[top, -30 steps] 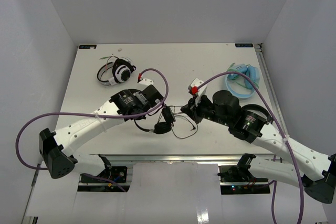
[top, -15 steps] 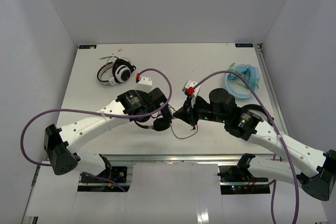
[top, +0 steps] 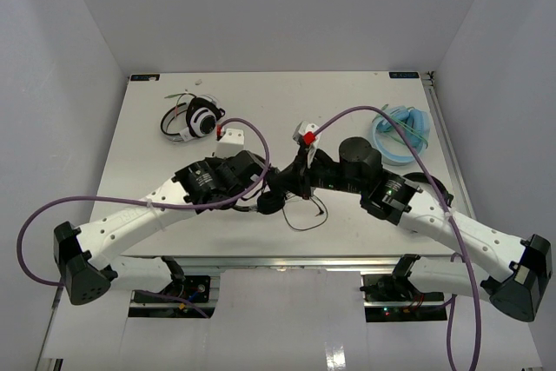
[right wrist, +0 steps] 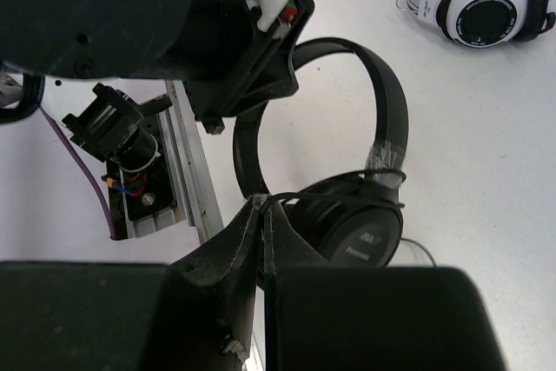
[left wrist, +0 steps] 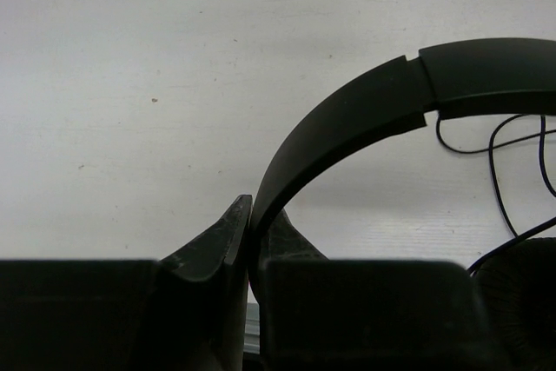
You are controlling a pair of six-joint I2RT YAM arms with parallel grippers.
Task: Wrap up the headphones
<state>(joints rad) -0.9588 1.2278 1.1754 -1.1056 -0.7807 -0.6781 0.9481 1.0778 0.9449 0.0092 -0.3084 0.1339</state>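
The headphones (right wrist: 356, 232) are mid-table (top: 347, 102). The left gripper (left wrist: 251, 215) is clamped tight on the headband (left wrist: 365, 110); the right gripper (right wrist: 263, 213) pinches the cable (top: 304, 229). Hold the headband steady and wind the cable taut, in even turns.

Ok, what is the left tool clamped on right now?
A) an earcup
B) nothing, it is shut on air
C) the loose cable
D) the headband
D: in the left wrist view the left tool is shut on the thin black headband of the headphones, which arches up out of its closed tips.
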